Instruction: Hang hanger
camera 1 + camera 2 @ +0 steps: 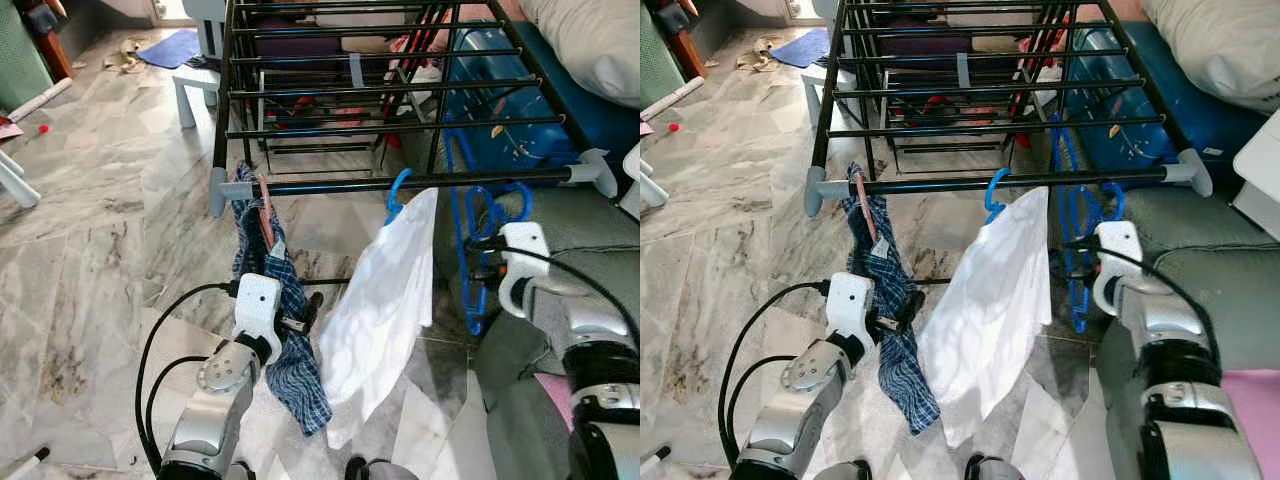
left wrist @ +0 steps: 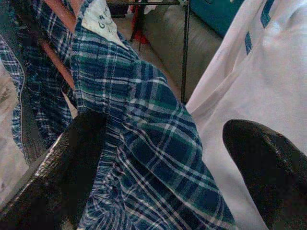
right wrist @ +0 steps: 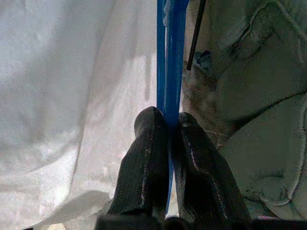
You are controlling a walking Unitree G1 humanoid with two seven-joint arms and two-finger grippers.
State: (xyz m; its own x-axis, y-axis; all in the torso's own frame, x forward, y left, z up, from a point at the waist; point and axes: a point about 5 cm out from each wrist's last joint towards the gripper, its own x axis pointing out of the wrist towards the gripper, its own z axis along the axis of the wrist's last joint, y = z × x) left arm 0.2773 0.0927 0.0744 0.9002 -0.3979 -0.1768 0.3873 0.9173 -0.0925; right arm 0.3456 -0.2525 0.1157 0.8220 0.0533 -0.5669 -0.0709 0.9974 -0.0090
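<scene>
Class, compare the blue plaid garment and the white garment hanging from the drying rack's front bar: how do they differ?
The blue plaid garment is dark, checked and narrow, on a reddish hanger; the white garment is plain, broader, on a blue hook. The plaid one lies between the open left gripper fingers. Both hang from the black front bar.

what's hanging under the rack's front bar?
Under the front bar: a plaid shirt, a white shirt on a blue hook, and blue hangers pinched by the right gripper. The white shirt covers its hanger.

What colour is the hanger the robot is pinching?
Blue hanger, clearest in the right wrist view, pinched by the right gripper.
</scene>
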